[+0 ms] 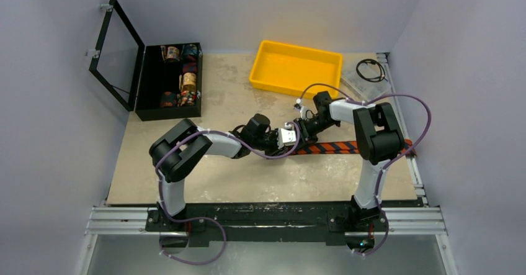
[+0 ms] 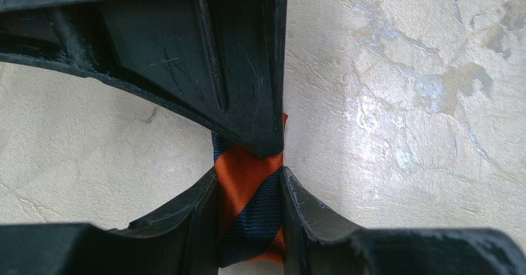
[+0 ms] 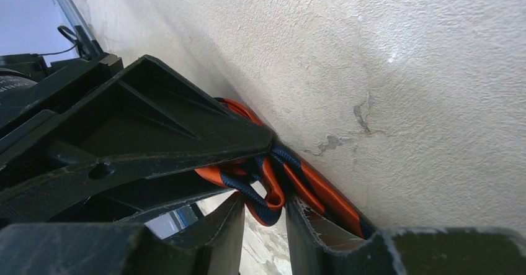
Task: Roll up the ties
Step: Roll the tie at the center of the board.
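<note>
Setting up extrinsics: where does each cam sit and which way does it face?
Top: above and behind the robot, facing down on the table; left arm and right arm show.
Left wrist: on that wrist, facing down; left fingers flank the tie.
Right wrist: low, facing along the table; right fingers at the tie's fold.
Shared: the tie, in all three.

On the left wrist camera I see my left gripper [image 2: 248, 175] pinching the tie [image 2: 251, 225], its two fingers [image 2: 186, 225] pressed against either edge of the orange and navy striped fabric. From the upper left, the right gripper's finger [image 2: 242, 82], black and ribbed, reaches in, its tip resting on the tie just above my fingertips. Mottled beige tabletop [image 2: 403, 101] lies around them.
</note>
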### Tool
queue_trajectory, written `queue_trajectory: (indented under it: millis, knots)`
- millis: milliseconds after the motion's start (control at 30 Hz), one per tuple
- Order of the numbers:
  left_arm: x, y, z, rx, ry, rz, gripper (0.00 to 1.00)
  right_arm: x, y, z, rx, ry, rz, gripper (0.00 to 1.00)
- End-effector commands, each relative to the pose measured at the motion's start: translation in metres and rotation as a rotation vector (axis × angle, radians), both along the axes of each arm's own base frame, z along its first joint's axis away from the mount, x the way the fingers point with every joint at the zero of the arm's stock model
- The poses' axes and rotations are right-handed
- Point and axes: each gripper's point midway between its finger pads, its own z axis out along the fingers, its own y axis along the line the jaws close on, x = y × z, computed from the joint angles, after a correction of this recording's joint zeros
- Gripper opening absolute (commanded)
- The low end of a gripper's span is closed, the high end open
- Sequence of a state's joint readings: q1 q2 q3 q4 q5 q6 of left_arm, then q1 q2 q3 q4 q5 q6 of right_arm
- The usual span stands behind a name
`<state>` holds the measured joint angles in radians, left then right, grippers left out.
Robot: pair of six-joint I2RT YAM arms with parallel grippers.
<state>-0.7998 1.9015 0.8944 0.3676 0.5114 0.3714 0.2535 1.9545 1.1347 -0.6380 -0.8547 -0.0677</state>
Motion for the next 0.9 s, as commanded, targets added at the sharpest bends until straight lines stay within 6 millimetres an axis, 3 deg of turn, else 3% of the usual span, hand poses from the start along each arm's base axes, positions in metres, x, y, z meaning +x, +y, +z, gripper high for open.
queue_trajectory:
  millis: [0,167,200,300,400,600,800,867]
  knots:
    - [-0.028,0.044,-0.05,0.201,0.123,0.015,0.21,0.017,-0.005,0.011,-0.009,-0.078,0.008,0.23]
    - [-0.027,0.042,-0.049,0.203,0.128,0.016,0.22,0.018,-0.006,0.004,-0.023,-0.068,0.007,0.0]
    - [-0.027,0.043,-0.049,0.199,0.133,0.023,0.26,0.019,-0.008,0.001,-0.045,-0.078,0.004,0.0]
    - [-0.019,0.041,-0.031,0.1,0.142,0.058,0.5,0.017,-0.019,-0.016,-0.138,-0.084,0.007,0.0]
    - [-0.009,0.043,-0.012,-0.01,0.125,0.1,0.58,0.01,-0.027,-0.036,-0.219,-0.069,0.035,0.0]
    - [-0.007,0.037,-0.004,-0.06,0.082,0.067,0.6,0.006,-0.029,-0.053,-0.289,-0.061,0.062,0.0]
    - [-0.005,0.014,-0.001,-0.101,0.074,0.039,0.6,0.004,-0.029,-0.059,-0.322,-0.051,0.077,0.0]
    - [-0.003,0.007,-0.004,-0.1,0.073,0.042,0.56,0.005,-0.029,-0.06,-0.327,-0.05,0.074,0.0]
